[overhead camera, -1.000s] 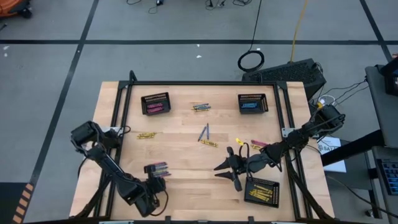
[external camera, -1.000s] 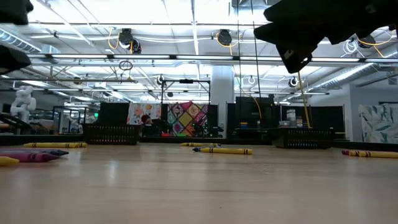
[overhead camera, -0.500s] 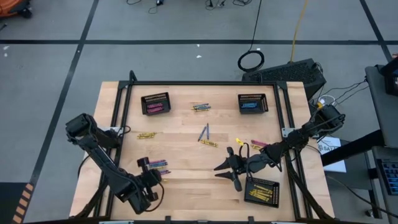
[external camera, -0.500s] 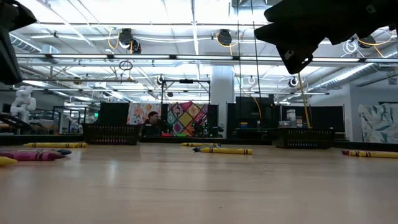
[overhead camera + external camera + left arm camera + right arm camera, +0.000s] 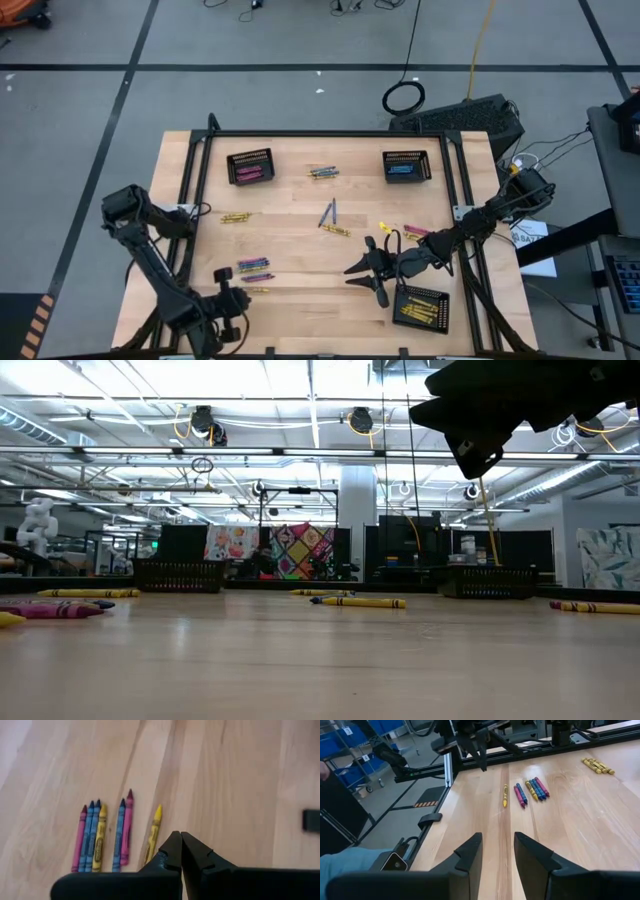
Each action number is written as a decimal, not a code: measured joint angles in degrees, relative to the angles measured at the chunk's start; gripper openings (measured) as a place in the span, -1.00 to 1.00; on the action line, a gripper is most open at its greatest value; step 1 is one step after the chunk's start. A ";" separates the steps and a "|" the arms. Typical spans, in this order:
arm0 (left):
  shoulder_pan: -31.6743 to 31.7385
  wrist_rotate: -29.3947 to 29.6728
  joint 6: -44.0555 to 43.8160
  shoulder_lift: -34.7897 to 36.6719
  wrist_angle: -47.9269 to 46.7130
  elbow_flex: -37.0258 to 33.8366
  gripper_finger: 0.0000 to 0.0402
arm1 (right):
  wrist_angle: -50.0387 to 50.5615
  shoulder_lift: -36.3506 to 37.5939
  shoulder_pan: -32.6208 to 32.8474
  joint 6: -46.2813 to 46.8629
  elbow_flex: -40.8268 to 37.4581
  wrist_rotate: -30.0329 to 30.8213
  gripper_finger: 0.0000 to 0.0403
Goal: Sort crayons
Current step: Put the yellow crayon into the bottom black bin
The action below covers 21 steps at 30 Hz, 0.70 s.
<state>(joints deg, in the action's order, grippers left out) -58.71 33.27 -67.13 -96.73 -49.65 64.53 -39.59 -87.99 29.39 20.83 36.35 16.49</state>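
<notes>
Several pink, blue and yellow crayons (image 5: 102, 837) lie side by side on the table's near left, with one yellow crayon (image 5: 153, 837) a little apart. My left gripper (image 5: 180, 837) is shut and empty, hovering just beside that yellow crayon; in the high view the left gripper (image 5: 222, 275) stands left of the cluster (image 5: 253, 265). My right gripper (image 5: 497, 847) is open with nothing between its fingers, held above the near right of the table (image 5: 365, 270). More loose crayons lie flat at mid-table (image 5: 330, 215), far centre (image 5: 322, 172), left (image 5: 235, 217) and right (image 5: 410, 232).
Three black mesh baskets stand on the table: far left (image 5: 249, 166) with pink crayons, far right (image 5: 406, 165) with blue ones, near right (image 5: 420, 307) with yellow ones, beside my right arm. A black frame (image 5: 190, 200) borders the tabletop.
My left gripper, staying shut, has risen and swung from above the near-left crayon cluster toward the table's left edge, leaving the low view. The cluster now lies uncovered on the table.
</notes>
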 joint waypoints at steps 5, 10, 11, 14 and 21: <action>-1.91 3.93 -6.31 0.00 3.08 -2.64 -1.00 | 0.00 0.00 0.00 -0.05 0.01 0.09 -0.50; -0.88 4.29 -6.42 0.00 8.97 -6.13 -0.96 | 0.00 0.00 0.00 -0.07 -0.01 0.15 -0.50; -0.52 4.31 -5.33 0.00 10.23 -6.73 -0.92 | 0.00 0.00 0.00 -0.12 0.01 0.15 -0.50; 0.75 4.31 0.04 0.00 11.97 -7.38 -0.76 | 0.00 0.00 0.00 -0.29 0.00 0.17 -0.50; 4.52 -0.49 12.34 0.00 13.22 -8.12 -0.40 | -0.02 0.00 0.00 -0.29 0.01 0.17 -0.50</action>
<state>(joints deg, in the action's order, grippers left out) -54.18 32.78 -54.78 -96.73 -36.43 56.41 -39.62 -87.99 29.39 20.53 36.36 16.67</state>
